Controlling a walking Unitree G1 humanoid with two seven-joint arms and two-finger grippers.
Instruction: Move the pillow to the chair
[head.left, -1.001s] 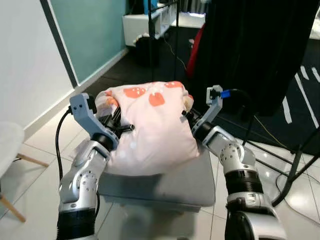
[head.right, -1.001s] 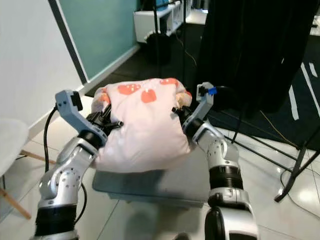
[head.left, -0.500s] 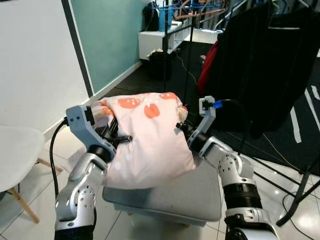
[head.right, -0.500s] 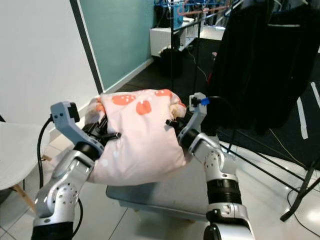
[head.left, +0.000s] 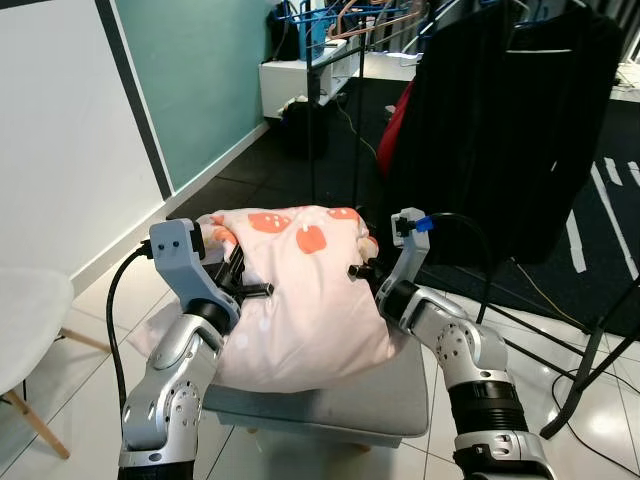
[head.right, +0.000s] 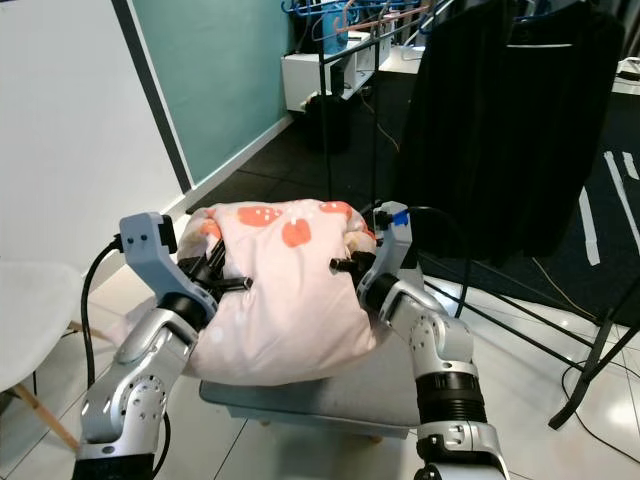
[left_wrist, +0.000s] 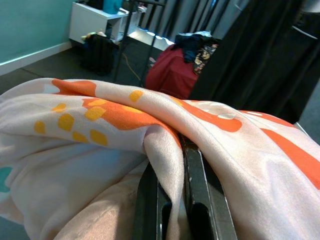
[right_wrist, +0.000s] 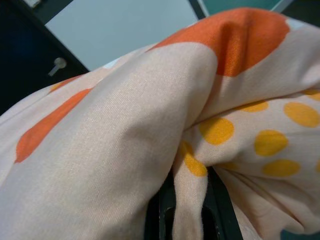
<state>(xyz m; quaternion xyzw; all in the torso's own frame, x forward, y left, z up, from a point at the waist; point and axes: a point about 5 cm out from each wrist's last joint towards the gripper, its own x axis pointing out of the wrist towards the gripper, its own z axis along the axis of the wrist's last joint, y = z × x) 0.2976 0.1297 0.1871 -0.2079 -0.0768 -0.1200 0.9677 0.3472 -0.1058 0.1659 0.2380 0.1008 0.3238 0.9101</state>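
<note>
The pillow (head.left: 300, 290) is pale pink with orange mushroom prints and hangs between my two arms above a grey padded stool (head.left: 370, 390). My left gripper (head.left: 243, 287) is shut on a fold of the pillow at its left side; the fold is pinched between the black fingers (left_wrist: 150, 200) in the left wrist view. On the pillow's right side my right gripper (head.left: 365, 266) is shut on another fold, seen squeezed between its fingers (right_wrist: 160, 210) in the right wrist view. A white chair (head.left: 25, 320) stands at the far left.
A clothes rack with dark garments (head.left: 500, 120) stands close behind on the right, its black metal legs (head.left: 580, 340) spread on the tiled floor. A white wall (head.left: 60, 150) and teal wall (head.left: 190, 70) run along the left. A white shelf unit (head.left: 300, 70) is at the back.
The camera has shifted between frames, showing more of the chair and then less. Both grippers stay clamped on the pillow, which stays held over the stool.
</note>
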